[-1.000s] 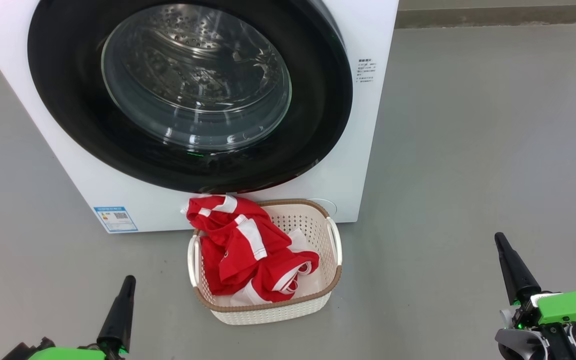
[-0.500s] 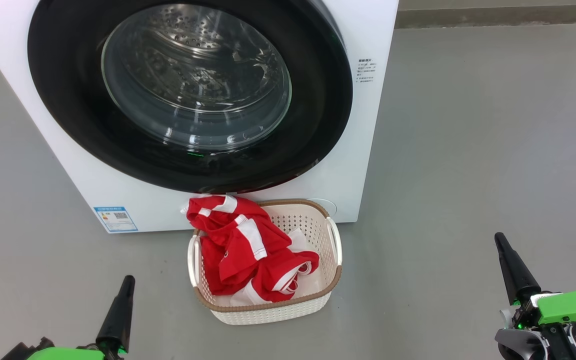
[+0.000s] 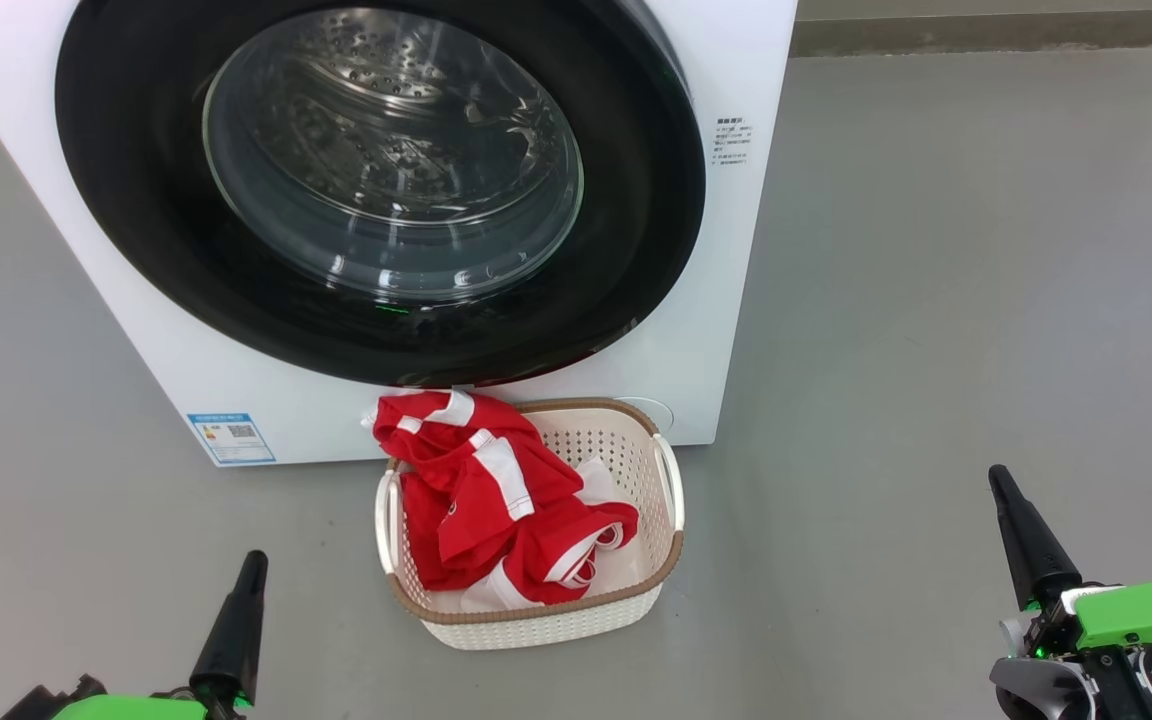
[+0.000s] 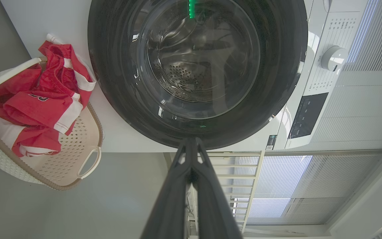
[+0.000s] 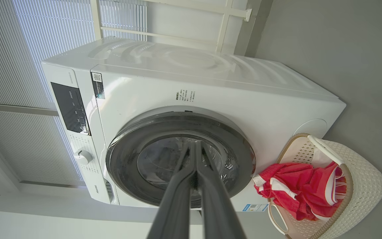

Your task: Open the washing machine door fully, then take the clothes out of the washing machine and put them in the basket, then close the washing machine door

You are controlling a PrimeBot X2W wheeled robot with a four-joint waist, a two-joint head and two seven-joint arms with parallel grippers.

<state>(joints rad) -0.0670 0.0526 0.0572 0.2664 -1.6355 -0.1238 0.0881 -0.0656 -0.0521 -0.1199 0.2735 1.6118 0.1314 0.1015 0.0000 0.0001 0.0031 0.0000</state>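
The white washing machine [image 3: 726,300] stands ahead with its round black washing machine door [image 3: 136,240] shut flat against its front; through the glass I see the steel drum. The cream basket [image 3: 546,625] sits on the floor right in front of it, holding the red clothes [image 3: 486,510] with white stripes, which spill over its far rim. My left gripper [image 3: 254,560] is shut and empty at the lower left, well short of the basket. Low at the right, my right gripper [image 3: 998,478] is shut and empty. The wrist views show each pair of fingers [image 4: 191,156] [image 5: 194,156] pressed together.
Grey floor [image 3: 936,300] spreads around the machine and basket. A blue label sticker [image 3: 230,436] sits low on the machine's front. The control panel with its knob [image 4: 333,58] is at the machine's top. Behind the machine are white slatted blinds [image 5: 12,43].
The left gripper has stayed where it was in the head view. Nothing has moved.
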